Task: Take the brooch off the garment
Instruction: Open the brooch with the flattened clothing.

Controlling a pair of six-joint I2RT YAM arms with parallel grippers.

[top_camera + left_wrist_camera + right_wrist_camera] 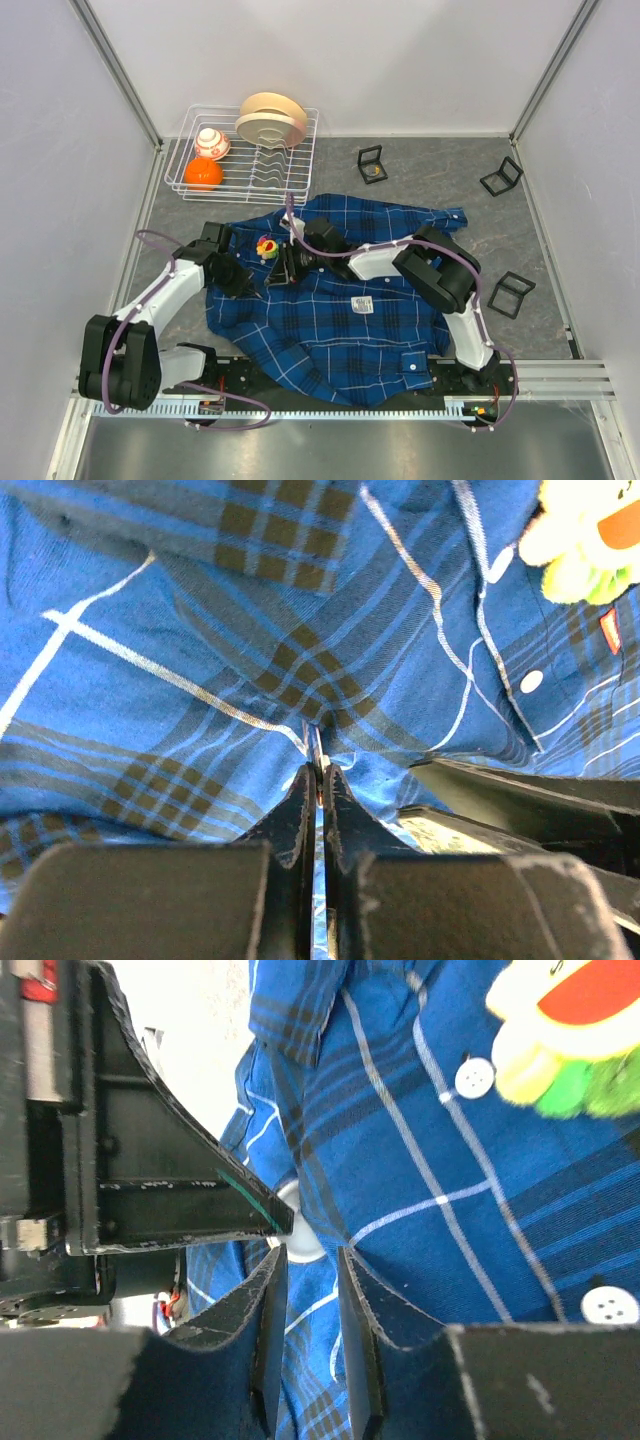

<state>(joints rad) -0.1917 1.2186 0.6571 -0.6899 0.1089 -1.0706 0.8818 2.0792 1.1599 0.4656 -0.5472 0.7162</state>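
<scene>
Covering grey table (pixel 420 190), plaid garment (pixel 340 330), white walls (pixel 400 60)

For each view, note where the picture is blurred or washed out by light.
Top external: evenly lit and sharp, the garment clear. Left wrist: the brooch at the top right is soft and overbright; the plaid weave is crisp. Right wrist: the brooch is blurred, and the background at top left is blown out to white.
</scene>
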